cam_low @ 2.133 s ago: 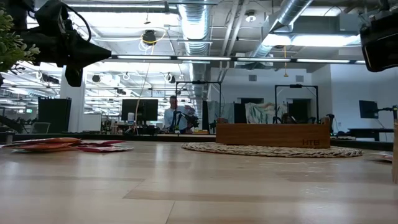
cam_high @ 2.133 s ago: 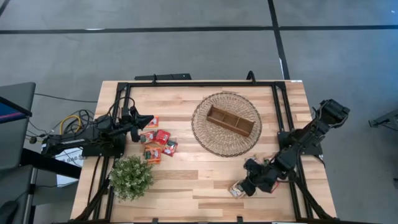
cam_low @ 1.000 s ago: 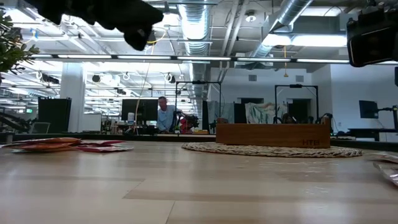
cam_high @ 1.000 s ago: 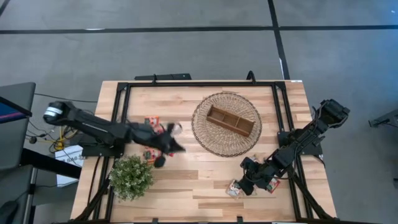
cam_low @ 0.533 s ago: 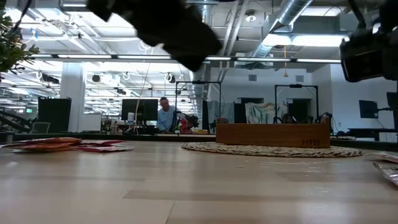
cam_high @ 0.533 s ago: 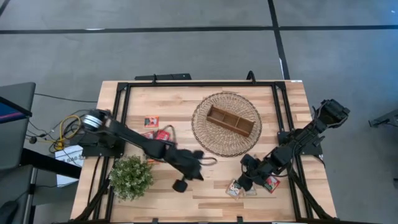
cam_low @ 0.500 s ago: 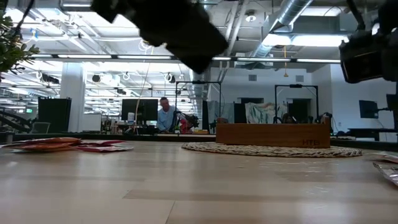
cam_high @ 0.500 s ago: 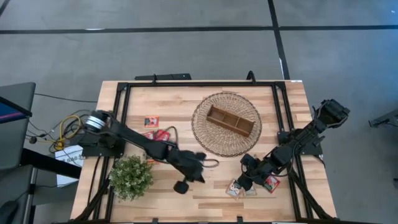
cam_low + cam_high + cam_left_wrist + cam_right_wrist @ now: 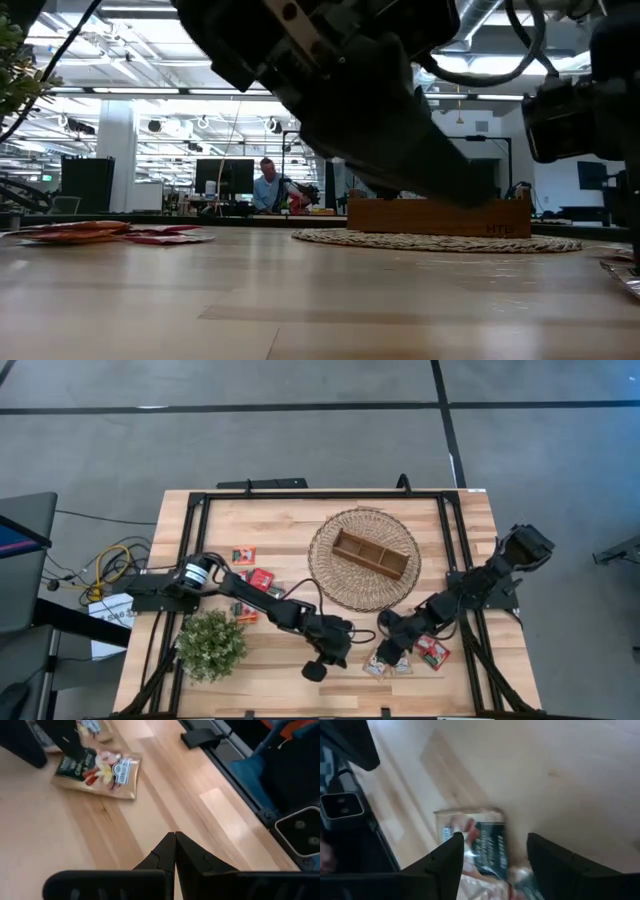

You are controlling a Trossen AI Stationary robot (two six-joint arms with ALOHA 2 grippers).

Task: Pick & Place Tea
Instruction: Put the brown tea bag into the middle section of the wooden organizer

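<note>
Wooden table [image 9: 300,525] fills the frame centre. Left gripper [image 9: 345,632], lower centre, is clenched and empty. Right gripper [image 9: 380,650] is released above a green-and-white tea sachet [image 9: 377,666].

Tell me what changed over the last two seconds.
The left arm swung from the sachet pile across the table; its shut gripper now nears the right gripper, which opened over the sachets near the front edge. Tray, mat and plant stayed put.
</note>
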